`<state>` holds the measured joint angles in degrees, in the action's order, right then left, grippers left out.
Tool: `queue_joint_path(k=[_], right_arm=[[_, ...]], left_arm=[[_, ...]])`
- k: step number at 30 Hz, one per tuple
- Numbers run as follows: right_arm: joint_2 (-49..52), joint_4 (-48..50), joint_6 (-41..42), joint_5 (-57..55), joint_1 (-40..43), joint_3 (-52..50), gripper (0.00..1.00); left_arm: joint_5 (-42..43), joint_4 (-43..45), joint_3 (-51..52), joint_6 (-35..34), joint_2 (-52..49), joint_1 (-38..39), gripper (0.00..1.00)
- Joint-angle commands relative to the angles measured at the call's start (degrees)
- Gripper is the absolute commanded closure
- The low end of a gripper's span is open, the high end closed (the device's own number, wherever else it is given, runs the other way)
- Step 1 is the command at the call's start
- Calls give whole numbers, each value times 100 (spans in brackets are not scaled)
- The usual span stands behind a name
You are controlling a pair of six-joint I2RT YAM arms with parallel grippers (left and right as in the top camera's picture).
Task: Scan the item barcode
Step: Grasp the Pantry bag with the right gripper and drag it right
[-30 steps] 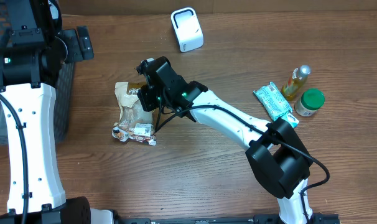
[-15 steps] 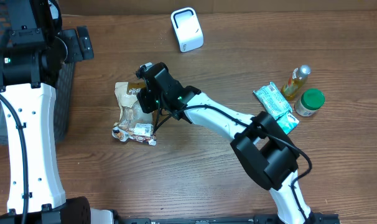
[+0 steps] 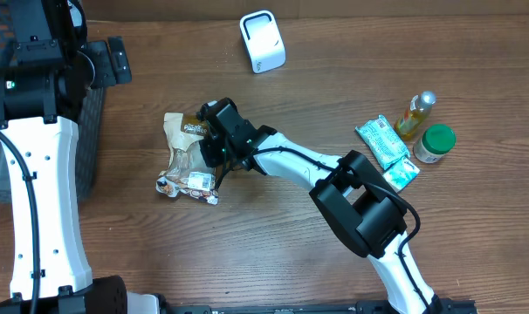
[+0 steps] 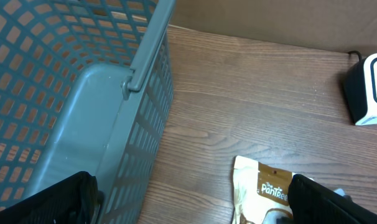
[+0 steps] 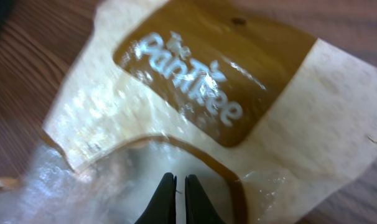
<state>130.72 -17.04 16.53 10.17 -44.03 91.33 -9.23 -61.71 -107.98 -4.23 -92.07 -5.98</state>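
- While the snack bag [image 3: 188, 157] lies on the worktop [image 3: 247, 262] below the white scanner [image 3: 263, 41], the right gripper [image 5: 179, 180] sits over its clear film, jaws together.
- Beside the grey basket [image 4: 148, 56], the left gripper [image 4: 195, 202] hangs with jaws wide apart.

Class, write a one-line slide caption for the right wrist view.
Right gripper, jaws shut, close over a tan Pantree snack bag on the wooden table.

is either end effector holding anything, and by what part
Left end effector: open, holding nothing. Right end effector: shut, tips at the clear film of the snack bag; an actual pinch cannot be told.
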Motion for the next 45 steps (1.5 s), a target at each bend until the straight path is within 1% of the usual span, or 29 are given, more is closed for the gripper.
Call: queue_joint_path(k=[1, 7, 13, 16, 21, 25, 33, 45], right_arm=[[-166, -299, -4, -74, 188, -57, 96], [-463, -929, -7, -79, 299, -57, 96], [-778, -1602, -4, -570, 297, -57, 96], [-852, -1692, -2, -605, 297, -57, 96], [-881, -1504, 149, -481, 291, -48, 96], [-879, -1119, 146, -216, 291, -48, 96], [-826, -387, 146, -55, 278, -55, 96], [-225, 315, 146, 39, 85, -63, 95]], left_arm=[[9, 20, 0, 85, -20, 76, 1], [9, 20, 0, 85, -20, 76, 0], [9, 20, 0, 85, -20, 76, 0], [9, 20, 0, 85, -20, 76, 0], [9, 20, 0, 85, -20, 76, 0], [9, 20, 0, 85, -20, 76, 1], [9, 20, 0, 85, -20, 76, 0], [9, 20, 0, 85, -20, 76, 0]])
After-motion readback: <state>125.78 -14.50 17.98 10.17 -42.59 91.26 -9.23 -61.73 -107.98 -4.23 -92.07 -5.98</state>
